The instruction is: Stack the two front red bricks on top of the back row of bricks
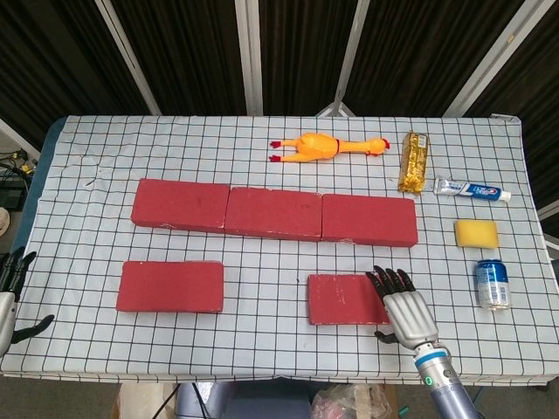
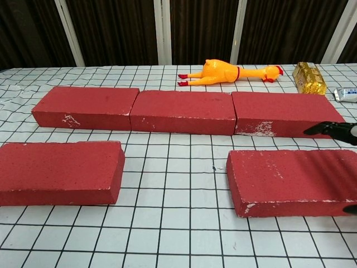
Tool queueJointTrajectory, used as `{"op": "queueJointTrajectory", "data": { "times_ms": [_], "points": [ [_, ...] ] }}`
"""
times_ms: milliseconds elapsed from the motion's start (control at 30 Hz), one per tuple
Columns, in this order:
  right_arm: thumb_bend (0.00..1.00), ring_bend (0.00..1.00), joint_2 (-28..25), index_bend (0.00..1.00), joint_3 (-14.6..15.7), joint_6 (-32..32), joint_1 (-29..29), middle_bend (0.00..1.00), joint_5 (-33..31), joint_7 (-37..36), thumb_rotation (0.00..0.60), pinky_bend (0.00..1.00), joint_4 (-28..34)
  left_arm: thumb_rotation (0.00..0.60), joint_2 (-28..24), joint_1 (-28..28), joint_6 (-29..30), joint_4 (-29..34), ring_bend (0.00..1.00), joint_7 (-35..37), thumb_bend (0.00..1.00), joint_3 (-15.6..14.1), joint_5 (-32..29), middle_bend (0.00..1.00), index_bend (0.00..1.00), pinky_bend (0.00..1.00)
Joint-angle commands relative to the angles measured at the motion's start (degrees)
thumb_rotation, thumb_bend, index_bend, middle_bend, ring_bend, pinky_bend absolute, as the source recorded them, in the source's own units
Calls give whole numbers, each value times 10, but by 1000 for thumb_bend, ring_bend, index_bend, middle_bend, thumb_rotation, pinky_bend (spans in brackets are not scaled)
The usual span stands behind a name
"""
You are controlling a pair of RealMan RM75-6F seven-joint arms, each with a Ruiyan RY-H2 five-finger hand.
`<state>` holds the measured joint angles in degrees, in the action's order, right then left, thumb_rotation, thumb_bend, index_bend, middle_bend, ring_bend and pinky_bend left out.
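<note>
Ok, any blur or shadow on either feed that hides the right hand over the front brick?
Head view: sharp, evenly lit, right hand clear above the front right brick. Chest view: only dark fingertips enter at the right edge, casting a soft shadow on that brick; the rest is cropped.
</note>
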<state>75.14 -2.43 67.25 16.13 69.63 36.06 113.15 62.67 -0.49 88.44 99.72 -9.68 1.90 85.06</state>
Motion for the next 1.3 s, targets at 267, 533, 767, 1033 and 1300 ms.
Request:
{"op": "queueJointTrajectory", "data": {
  "times_ms": [267, 533, 767, 1033, 1300],
  "points": [
    [161, 0, 35, 34, -7, -4, 33, 0, -50, 49, 600, 0, 8, 600, -5, 1, 1, 1, 0, 9, 0, 1, -4, 0, 73, 98],
    [162, 0, 58, 34, -10, -7, 59, 0, -89, 80, 600, 0, 2, 600, -7, 0, -2, 3, 0, 11, 0, 1, -7, 0, 73, 98],
    [162, 0, 64, 34, -20, -13, 88, 0, -133, 103, 600, 0, -3, 600, -6, -2, -6, 3, 0, 9, 0, 0, -7, 0, 73, 98],
    [162, 0, 69, 34, -23, -3, 114, 7, -171, 130, 600, 0, -7, 600, -4, -3, -8, 3, 0, 5, 0, 0, -8, 0, 73, 99],
    [162, 0, 67, 34, -13, -2, 135, 112, -205, 146, 600, 0, -8, 600, -3, -5, -12, 3, 0, 2, 0, -1, -10, 0, 73, 99]
  ]
}}
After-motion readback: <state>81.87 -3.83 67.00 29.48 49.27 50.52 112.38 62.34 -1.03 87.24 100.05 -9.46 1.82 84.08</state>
